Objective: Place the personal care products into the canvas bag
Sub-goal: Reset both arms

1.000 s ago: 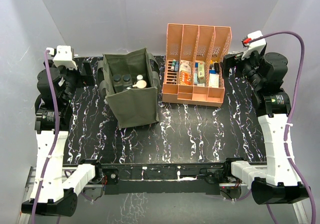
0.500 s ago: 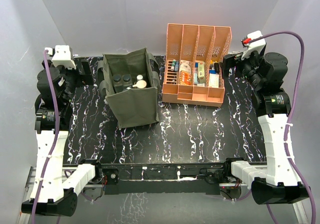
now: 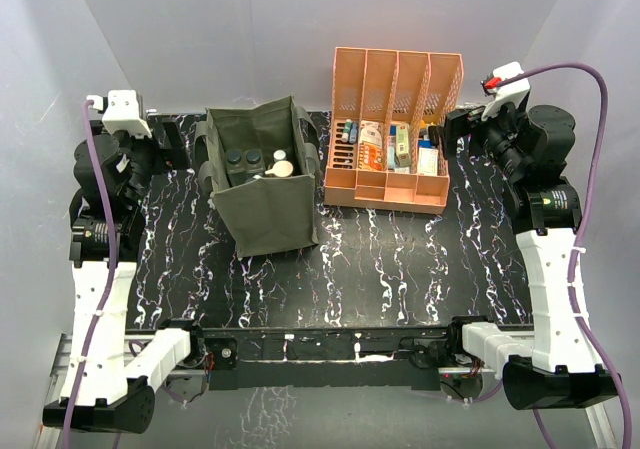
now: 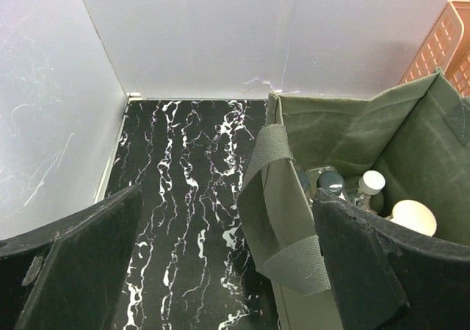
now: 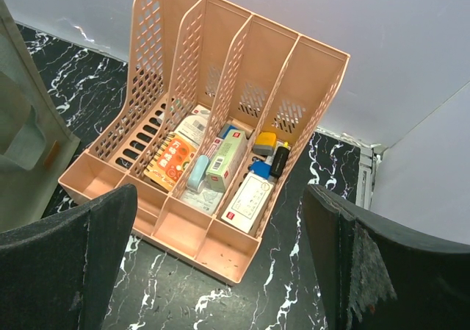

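The olive-green canvas bag stands open at the back left of the table. Inside it are personal care products: two dark-capped bottles, a white-capped one and a beige round-topped one. The left wrist view looks into the bag past its strap handle, onto a dark cap, a white cap and a beige top. My left gripper hangs open just left of the bag, holding nothing. My right gripper is open and empty beside the organiser.
A peach slotted file organiser stands right of the bag, holding small colourful boxes and tubes. The bag's edge shows at the left of the right wrist view. White walls close in the back and sides.
My left wrist has hardly moved. The bag, the organiser and the right arm have not moved.
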{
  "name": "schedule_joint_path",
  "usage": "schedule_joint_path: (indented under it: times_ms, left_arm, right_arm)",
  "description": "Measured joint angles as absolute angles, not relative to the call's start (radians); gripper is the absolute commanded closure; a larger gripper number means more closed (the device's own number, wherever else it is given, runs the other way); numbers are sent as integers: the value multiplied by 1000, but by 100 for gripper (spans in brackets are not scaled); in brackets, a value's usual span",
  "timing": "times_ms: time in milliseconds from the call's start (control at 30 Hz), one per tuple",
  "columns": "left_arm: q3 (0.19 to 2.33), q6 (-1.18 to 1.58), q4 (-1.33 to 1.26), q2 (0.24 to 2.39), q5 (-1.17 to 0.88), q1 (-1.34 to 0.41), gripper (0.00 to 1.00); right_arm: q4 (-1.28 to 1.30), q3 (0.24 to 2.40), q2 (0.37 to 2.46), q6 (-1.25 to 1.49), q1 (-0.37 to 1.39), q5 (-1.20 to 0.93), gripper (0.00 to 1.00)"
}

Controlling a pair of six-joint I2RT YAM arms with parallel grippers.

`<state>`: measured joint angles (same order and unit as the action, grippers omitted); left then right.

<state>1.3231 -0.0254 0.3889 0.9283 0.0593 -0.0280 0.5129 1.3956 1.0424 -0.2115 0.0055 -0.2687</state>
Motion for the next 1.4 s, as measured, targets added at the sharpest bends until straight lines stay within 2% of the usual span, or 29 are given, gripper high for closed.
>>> schedule_joint_path:
  times_ms: [1400]
  left_arm:
    - [1382,266,377,946,36,-28,3]
  right_arm:
    - [520,1391,1048,-234,6,-293,1]
